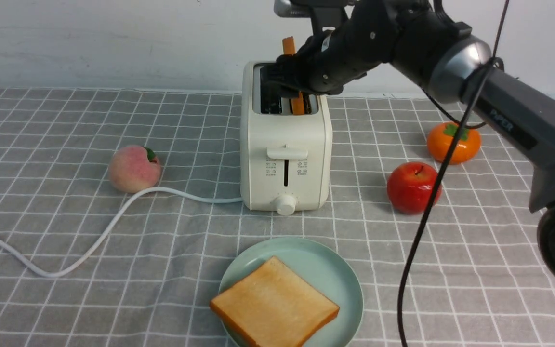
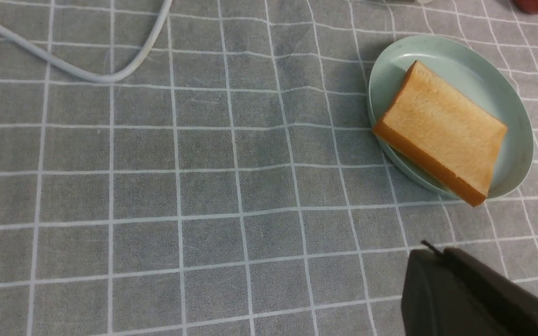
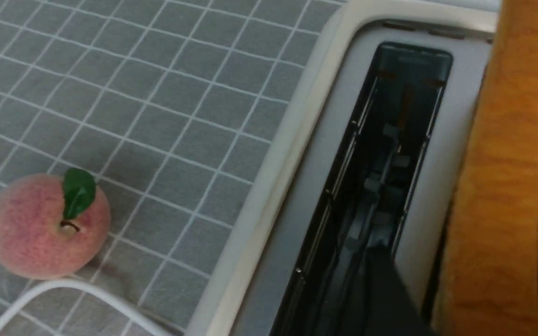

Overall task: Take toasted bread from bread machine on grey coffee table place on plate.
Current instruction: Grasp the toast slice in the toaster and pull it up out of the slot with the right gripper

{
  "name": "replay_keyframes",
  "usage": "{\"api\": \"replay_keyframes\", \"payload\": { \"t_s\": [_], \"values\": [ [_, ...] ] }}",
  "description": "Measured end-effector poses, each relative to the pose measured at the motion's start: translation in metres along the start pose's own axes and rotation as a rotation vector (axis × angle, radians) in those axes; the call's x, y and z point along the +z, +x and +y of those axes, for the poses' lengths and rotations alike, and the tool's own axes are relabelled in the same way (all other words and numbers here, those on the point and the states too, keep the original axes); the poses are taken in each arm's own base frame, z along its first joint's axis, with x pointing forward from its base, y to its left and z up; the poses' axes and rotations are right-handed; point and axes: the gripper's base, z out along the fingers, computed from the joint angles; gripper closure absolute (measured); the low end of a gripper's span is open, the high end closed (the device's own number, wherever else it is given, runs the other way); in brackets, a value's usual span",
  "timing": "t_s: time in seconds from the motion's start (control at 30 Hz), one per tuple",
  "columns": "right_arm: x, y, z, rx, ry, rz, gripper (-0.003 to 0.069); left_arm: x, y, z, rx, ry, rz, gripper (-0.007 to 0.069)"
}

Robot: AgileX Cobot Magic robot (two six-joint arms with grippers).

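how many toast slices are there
2. One slice lies on the plate, in front of the toaster; the other slice stands in the toaster's right slot, straddled by the right tool. The left slot looks empty.

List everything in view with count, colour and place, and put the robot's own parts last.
toasted bread: two, golden with brown crust; one flat on the plate, the other upright in the bread machine's right slot
bread machine: one, cream-white, mid-table
plate: one, mint green, in front of the bread machine
cord: one, white, trailing left from the bread machine
peach: one, pink, left of the bread machine
apple: one, red, right of the bread machine
orange fruit: one, green-leafed, behind the apple
grey coffee table: one, white-gridded, beneath everything
right gripper: one, black, straddling the upright slice
left gripper: one, black, shut, near the plate
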Motion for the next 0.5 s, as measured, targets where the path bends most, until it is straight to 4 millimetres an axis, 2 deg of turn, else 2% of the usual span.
{"api": "replay_keyframes", "payload": {
  "t_s": [0.03,0.07,0.13,0.2,0.33,0.37,0.4,0.43,0.47,0.5],
  "values": [
    [0.000,0.000,0.000,-0.003,0.003,-0.001,0.0437,0.000,0.000,0.000,0.000,-0.001,0.001,0.0638],
    [-0.008,-0.005,-0.002,-0.032,0.030,-0.009,0.0566,0.000,0.000,0.000,-0.001,-0.002,0.005,0.0638],
    [-0.016,-0.009,-0.002,-0.038,0.042,-0.016,0.0567,0.000,0.001,0.000,-0.001,-0.003,0.006,0.0638],
    [-0.042,-0.020,0.001,-0.035,0.047,-0.029,0.0556,0.000,0.000,0.000,-0.001,-0.002,0.005,0.0638],
    [-0.127,-0.048,0.011,-0.059,0.049,-0.077,0.0556,0.000,0.000,0.000,-0.002,0.002,-0.004,0.0638],
    [-0.158,-0.054,0.013,-0.069,0.051,-0.086,0.0556,0.000,-0.001,0.000,-0.002,0.004,-0.010,0.0638],
    [-0.179,-0.056,0.014,-0.071,0.054,-0.088,0.0556,0.000,-0.001,-0.001,-0.003,0.006,-0.013,0.0638],
    [-0.184,-0.056,0.014,-0.073,0.056,-0.078,0.0556,0.000,-0.001,-0.001,-0.003,0.006,-0.013,0.0638],
    [-0.223,-0.057,0.014,-0.078,0.061,-0.064,0.0556,0.000,-0.001,-0.001,-0.003,0.007,-0.015,0.0638],
    [-0.243,-0.055,0.014,-0.080,0.063,-0.043,0.0556,0.000,-0.002,-0.001,-0.003,0.008,-0.017,0.0638]
  ]
}}
